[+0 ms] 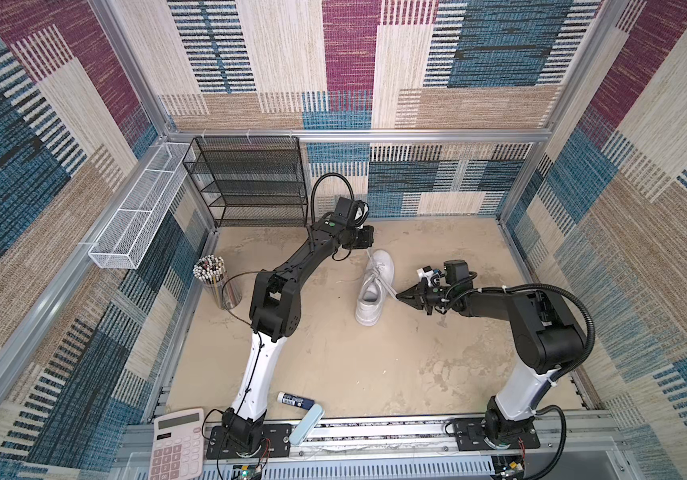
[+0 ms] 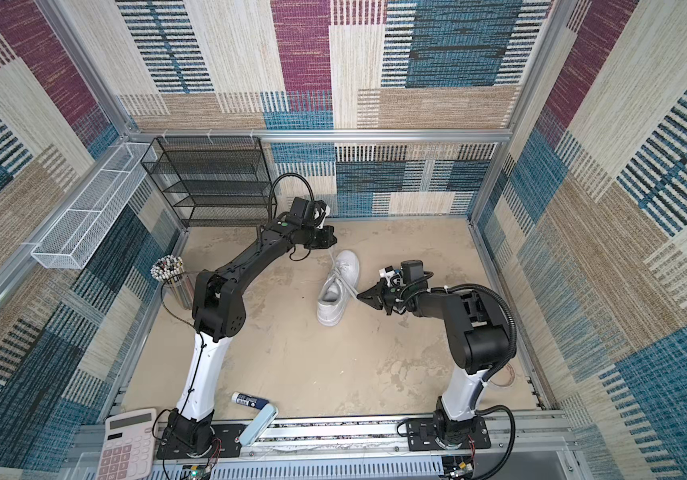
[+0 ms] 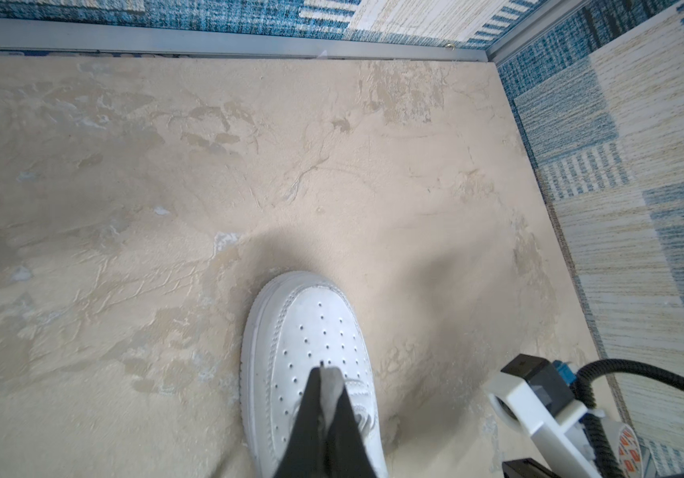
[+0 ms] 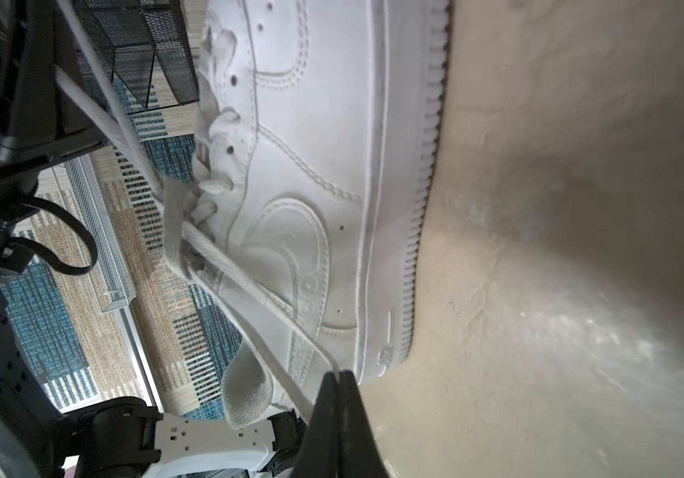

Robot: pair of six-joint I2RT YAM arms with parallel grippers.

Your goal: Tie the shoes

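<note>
- While the all-white low-top sneaker (image 1: 381,266) sits on a beige desk (image 1: 333,365), left claw (image 3: 323,367) pinches one flat white lace (image 4: 120,128) —
- right claw (image 4: 339,373) clamps the second lace (image 4: 249,289), taut.

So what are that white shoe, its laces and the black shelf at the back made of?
The shoe looks like smooth matte leather or imitation: stitched panels, punched holes. Its sole is probably rubber, with a ribbed edge. The laces are flat woven fabric, weave visible. The shelf is black-coated wire mesh, see-through.
</note>
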